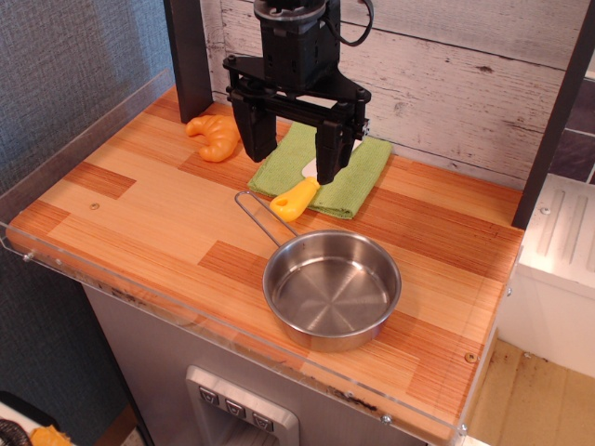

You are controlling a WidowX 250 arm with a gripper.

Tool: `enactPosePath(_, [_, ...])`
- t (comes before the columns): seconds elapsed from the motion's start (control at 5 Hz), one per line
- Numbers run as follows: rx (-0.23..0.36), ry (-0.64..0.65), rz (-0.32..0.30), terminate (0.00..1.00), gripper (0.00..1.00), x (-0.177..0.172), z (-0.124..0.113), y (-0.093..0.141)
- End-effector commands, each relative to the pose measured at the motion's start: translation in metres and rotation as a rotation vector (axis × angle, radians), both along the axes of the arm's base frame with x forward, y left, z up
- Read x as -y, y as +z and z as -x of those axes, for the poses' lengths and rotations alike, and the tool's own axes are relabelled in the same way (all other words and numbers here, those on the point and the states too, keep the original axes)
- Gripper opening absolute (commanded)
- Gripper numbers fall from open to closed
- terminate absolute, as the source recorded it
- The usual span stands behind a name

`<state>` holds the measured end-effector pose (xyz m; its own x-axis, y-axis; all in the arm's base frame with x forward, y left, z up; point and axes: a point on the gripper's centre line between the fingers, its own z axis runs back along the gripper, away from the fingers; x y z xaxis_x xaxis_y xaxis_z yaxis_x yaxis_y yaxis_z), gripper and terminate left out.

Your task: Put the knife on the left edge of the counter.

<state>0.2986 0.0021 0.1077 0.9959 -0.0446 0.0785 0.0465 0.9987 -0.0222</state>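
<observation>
The knife (297, 198) has a chunky yellow-orange handle and a short white blade. It lies on the front edge of the green cloth (361, 175), handle pointing to the front left. My black gripper (290, 167) is open and hangs over the cloth. Its right finger (328, 153) hangs in front of the knife's blade in the view and hides most of it. Its left finger (252, 130) is over the wood to the left. The wooden counter (139, 214) stretches away to the left, with a clear acrylic rim.
An orange croissant toy (216, 137) lies at the back left of the counter. A steel pan (332, 288) sits at the front middle, its wire handle (256, 214) reaching up-left close to the knife. A dark post (191, 56) stands behind the croissant.
</observation>
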Motion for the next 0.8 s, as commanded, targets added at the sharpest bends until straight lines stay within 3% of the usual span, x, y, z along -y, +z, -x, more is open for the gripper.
enactPosePath(0.0, [0.000,0.000,0.000,0.00,1.00,0.000,0.000,0.000])
enactPosePath(0.4, [-0.026,0.046,0.020,0.00,1.00,-0.030,-0.030,-0.033])
enactPosePath(0.6, [-0.036,0.038,-0.002,0.00,1.00,-0.032,-0.046,-0.049])
